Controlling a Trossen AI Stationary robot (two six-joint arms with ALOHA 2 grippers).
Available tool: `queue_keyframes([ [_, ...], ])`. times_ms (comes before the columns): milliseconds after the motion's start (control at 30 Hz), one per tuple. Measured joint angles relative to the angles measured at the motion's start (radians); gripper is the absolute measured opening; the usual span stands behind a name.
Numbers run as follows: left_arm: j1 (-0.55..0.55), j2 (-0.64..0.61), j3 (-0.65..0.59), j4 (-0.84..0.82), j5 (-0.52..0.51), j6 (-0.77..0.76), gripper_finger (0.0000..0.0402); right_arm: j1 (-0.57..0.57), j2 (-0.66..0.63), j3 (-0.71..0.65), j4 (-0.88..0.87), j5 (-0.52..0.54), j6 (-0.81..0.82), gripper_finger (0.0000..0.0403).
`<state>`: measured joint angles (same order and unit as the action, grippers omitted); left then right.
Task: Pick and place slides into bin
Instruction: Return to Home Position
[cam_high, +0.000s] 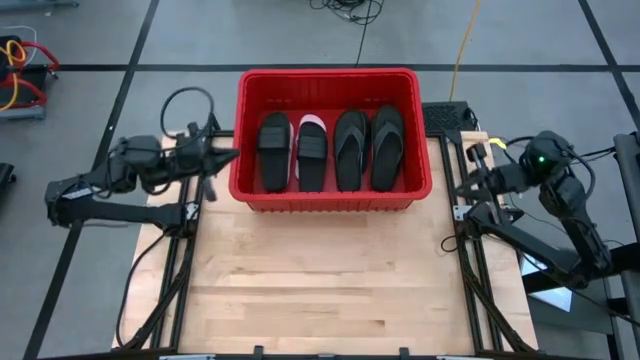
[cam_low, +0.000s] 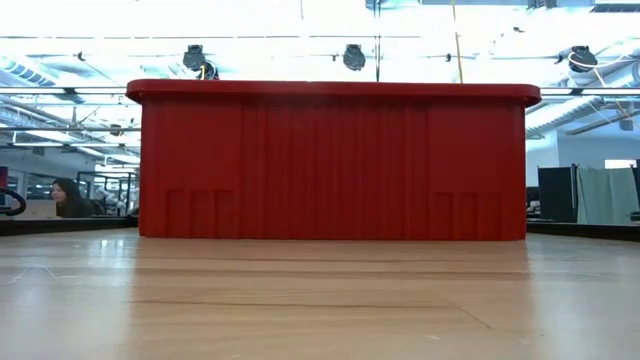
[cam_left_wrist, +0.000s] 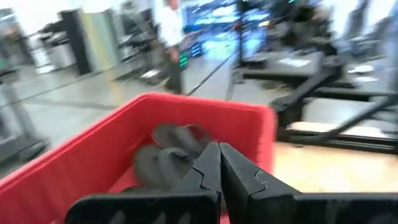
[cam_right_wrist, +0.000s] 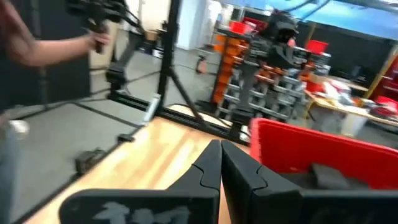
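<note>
Looks like the sorting part is done. The slides sit side by side in the red bin (cam_high: 330, 75): a black slide (cam_high: 274, 150), a white-soled slide (cam_high: 312, 152) and two black flip-flops (cam_high: 369, 148). The bin is at the far middle of the worktop (cam_high: 330, 280), and I can't see any footwear left on the wood. So my read is it's just parking the arms now.

The left pincer (cam_left_wrist: 219, 148) is pressed together with nothing in it, and its tip is just beside the bin's left wall, well above rim level. The right pincer (cam_right_wrist: 221, 146) is also pressed together and empty, off by the right edge of the worktop and clear of the bin.

If I were driving, I'd back the left arm straight out and away from the rim before folding it. Dropping down that close is asking to bump the bin (and shuffle the neat row inside). The right arm has room, so a plain tuck should do. I'd keep both pincers closed and go slow past the cables on the frame.
</note>
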<state>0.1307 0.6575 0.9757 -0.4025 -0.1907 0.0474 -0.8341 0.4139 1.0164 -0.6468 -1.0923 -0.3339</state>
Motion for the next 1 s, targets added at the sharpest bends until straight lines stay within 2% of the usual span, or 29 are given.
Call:
queue_keyframes([
  [67, -0.001, -0.059, -0.054, 0.024, 0.057, 0.004, 0.0004, 0.0, -0.017, 0.0, -0.037, -0.027, -0.008, 0.0],
  [233, 0.0, -0.189, -0.195, 0.064, 0.064, -0.034, 0.0004, 0.0, -0.041, 0.0, -0.132, -0.039, -0.027, 0.0],
  [367, 0.0, -0.298, -0.315, 0.136, 0.114, -0.051, 0.0001, 0.0, -0.059, -0.004, -0.211, -0.048, -0.061, 0.0],
  [533, 0.0, -0.432, -0.456, 0.245, 0.145, -0.084, 0.0003, 0.0, -0.107, -0.089, -0.152, -0.217, -0.038, 0.0],
  [700, 0.0, -0.55, -0.531, 0.251, 0.149, -0.107, 0.0004, 0.0, -0.17, -0.176, -0.058, -0.244, 0.034, 0.0],
  [867, 0.0, -0.656, -0.578, 0.252, 0.192, -0.135, 0.0003, 0.0, -0.244, -0.239, -0.056, -0.245, 0.034, 0.0],
  [1000, -0.001, -0.652, -0.581, 0.248, 0.227, -0.135, 0.0002, 0.0, -0.302, -0.268, -0.036, -0.245, 0.057, 0.0],
])
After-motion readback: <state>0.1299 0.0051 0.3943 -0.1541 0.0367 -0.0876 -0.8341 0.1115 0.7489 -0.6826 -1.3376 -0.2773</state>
